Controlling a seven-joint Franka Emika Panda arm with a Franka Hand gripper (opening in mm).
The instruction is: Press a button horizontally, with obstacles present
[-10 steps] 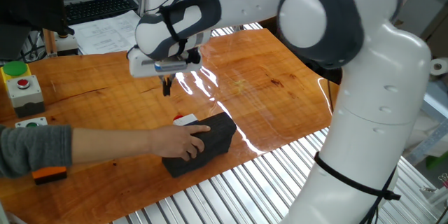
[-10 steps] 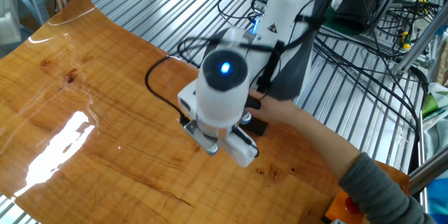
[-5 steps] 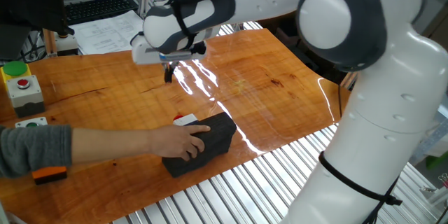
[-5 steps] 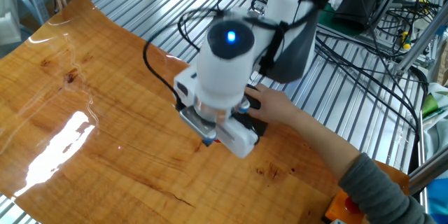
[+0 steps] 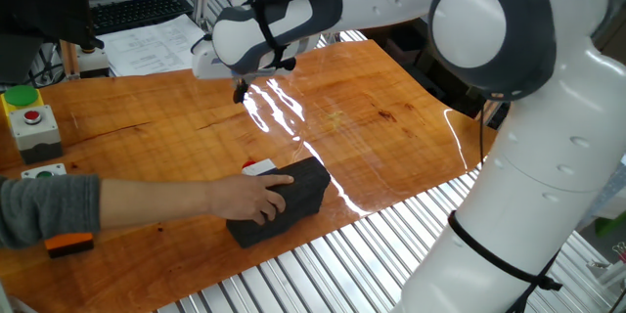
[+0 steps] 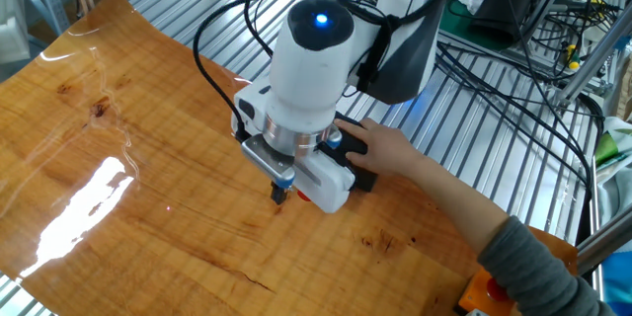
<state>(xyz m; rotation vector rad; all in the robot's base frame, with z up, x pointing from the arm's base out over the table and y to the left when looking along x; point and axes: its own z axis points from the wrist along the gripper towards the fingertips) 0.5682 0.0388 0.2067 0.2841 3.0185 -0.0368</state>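
Note:
The button, a small red cap on a white housing, sits on the wooden table just behind the dark grey block. A person's hand rests on the block's left end. My gripper hangs well above the table, behind and left of the button, with its fingers together as one narrow dark stub and holding nothing. In the other fixed view my gripper points down well above the table. There the hand covers most of the block, and my wrist hides most of the button.
A grey box with a red button stands at the table's left edge, with another switch box in front of it. An orange-topped item lies by the person's sleeve. The metal slatted bench borders the wooden board.
My gripper has risen and moved away from the block toward the table's far side. The hand and block have stayed in place.

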